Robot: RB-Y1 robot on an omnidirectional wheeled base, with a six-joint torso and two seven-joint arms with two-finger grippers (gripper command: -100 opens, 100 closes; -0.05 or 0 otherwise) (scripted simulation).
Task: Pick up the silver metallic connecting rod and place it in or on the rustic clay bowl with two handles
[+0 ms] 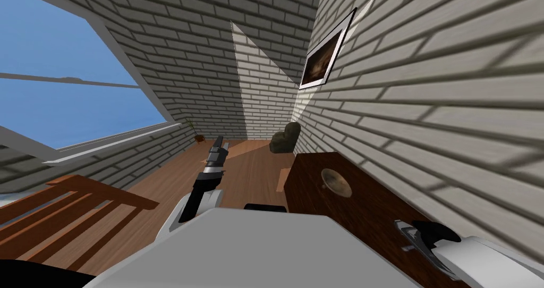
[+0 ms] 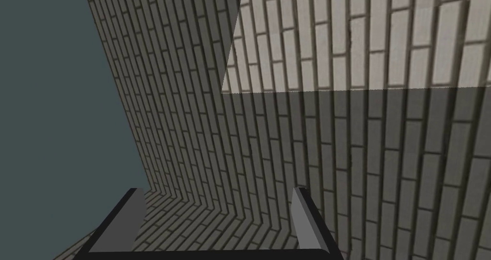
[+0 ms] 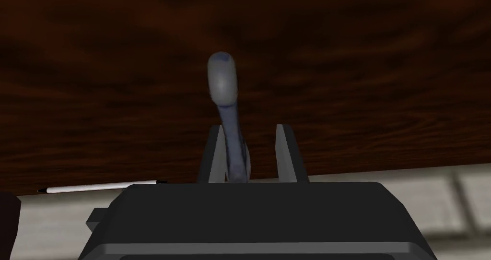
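Right gripper [image 3: 250, 127] is over the dark brown wooden cabinet top [image 1: 366, 216], blades drawn in narrow around the smooth grey metal connecting rod [image 3: 223, 82]. The shaft sits hard against one blade, a sliver of wood shows beside the other, and the rounded end pokes out past the tips. That looks a thin hold to me. The round brownish clay bowl [image 1: 336, 183] sits further along the same top, well apart from the hand.

Here's the worry: the rod is off-centre in the jaws, so a quick swing could let it pivot or slip out onto the wood. Come in low and that long end could knock the bowl's rim.

A thin white pen-like stick [image 3: 100, 188] lies at the cabinet's edge. Left gripper [image 2: 218, 223] reaches out over the floor, blades wide, holding nothing.
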